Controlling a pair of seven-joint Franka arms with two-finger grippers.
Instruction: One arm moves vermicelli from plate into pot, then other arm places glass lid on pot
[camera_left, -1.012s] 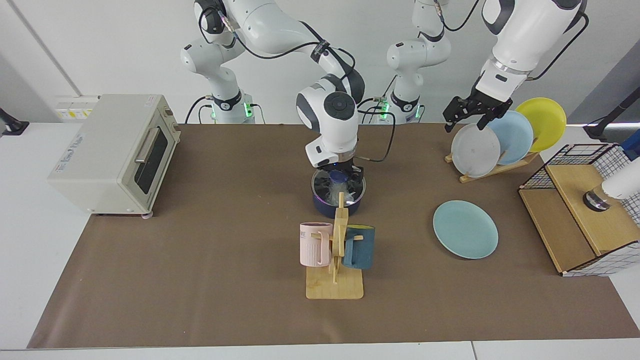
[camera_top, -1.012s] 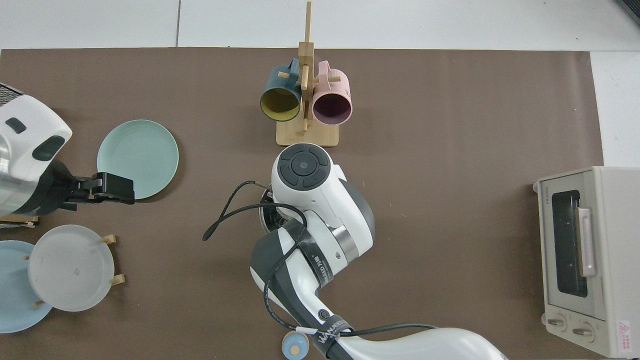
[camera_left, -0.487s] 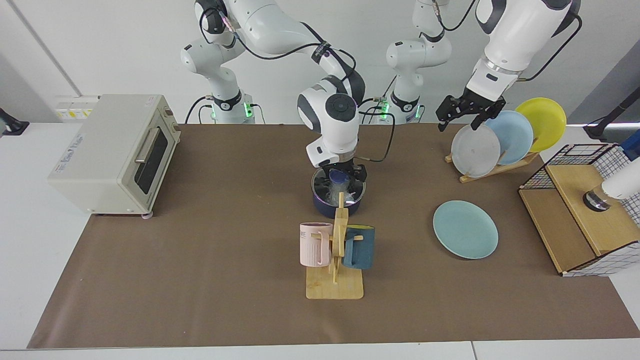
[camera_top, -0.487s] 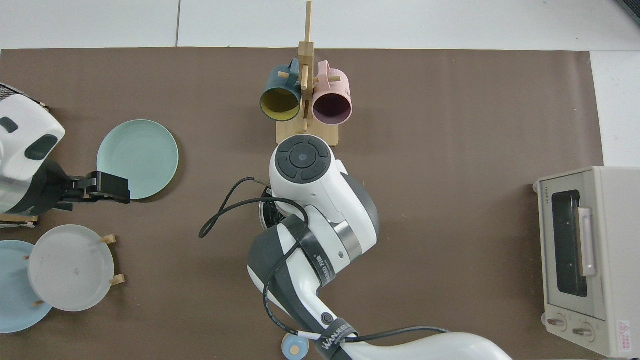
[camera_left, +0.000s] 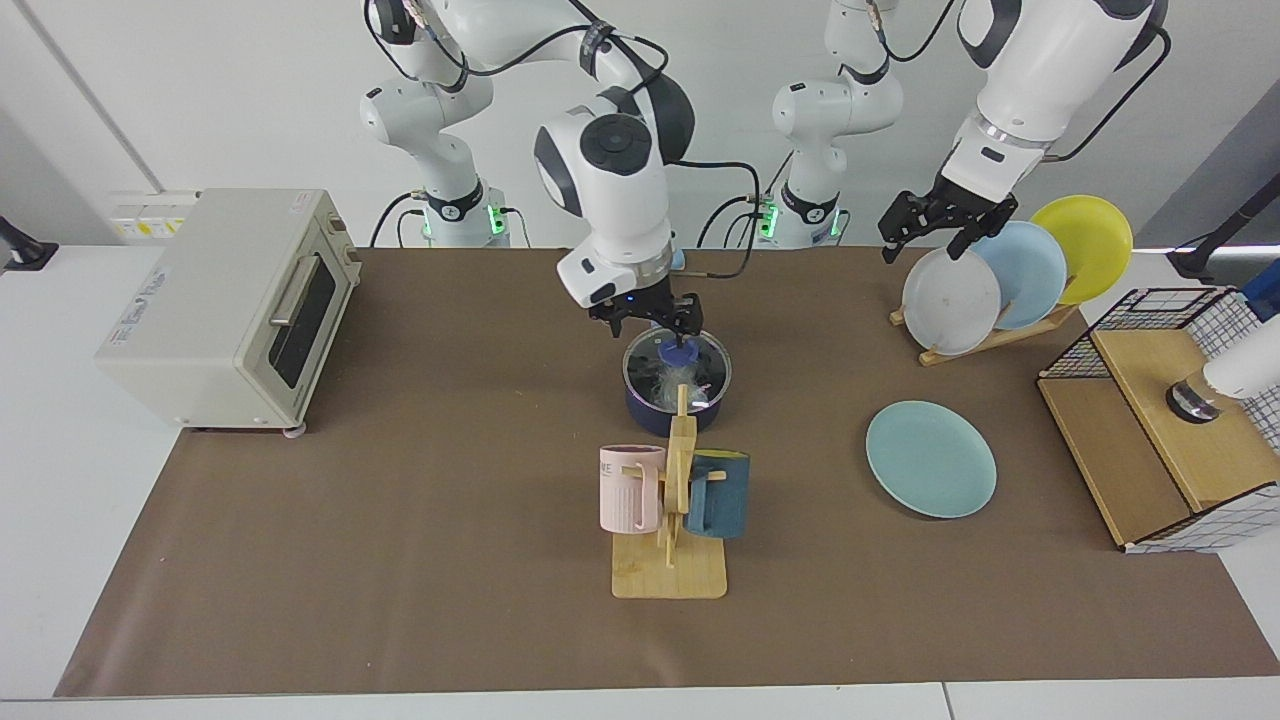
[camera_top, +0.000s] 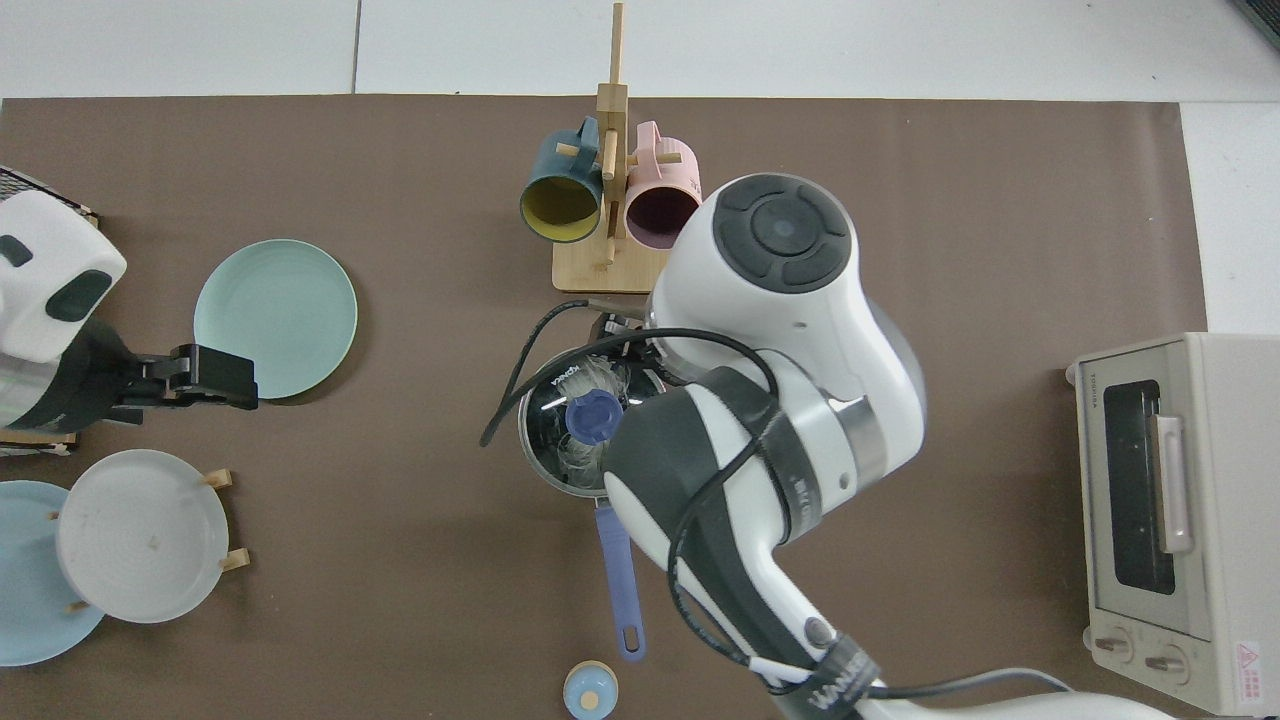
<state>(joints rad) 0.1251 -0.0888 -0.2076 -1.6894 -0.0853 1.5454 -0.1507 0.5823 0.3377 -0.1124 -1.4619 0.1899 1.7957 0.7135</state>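
Vermicelli (camera_left: 672, 380) inside the pot (camera_left: 650, 412), a pale wispy tangle seen through the glass lid (camera_left: 678, 355). Glass lid seated flat on the pot's rim, blue knob up at its centre. Pot upright on the brown mat (camera_left: 400, 500) spread over the counter (camera_left: 60, 450), about mid-mat, with its long blue handle (camera_top: 615, 560) pointing toward the robots' bases, plain in the top view.

Right gripper (camera_left: 652, 325) just above the pot, over the lid's edge on the toaster oven's side and clear of the knob; jaws spread, holding nothing. From above, that side of the pot partly covered by the right arm's bulk.

Wooden mug stand (camera_left: 668, 575) just beside the pot on the camera side of the facing view, a pink mug (camera_left: 630, 488) and a dark teal mug (camera_left: 720, 495) hung on its pegs.

Plate (camera_left: 930, 458) bare and flat on the mat, well apart from the pot on the left arm's side.

Left gripper (camera_left: 925, 248) raised, high above the flat plate's edge, beside a grey-white plate (camera_left: 950, 300) standing in a wooden rack (camera_left: 1000, 335); jaws spread, empty; arm waiting. Sky-blue plate (camera_left: 1030, 270) and yellow plate (camera_left: 1095, 240) in the same rack, beyond the grey-white one.

Toaster oven (camera_left: 200, 300) well apart from the pot on the right arm's side, at the mat's edge.
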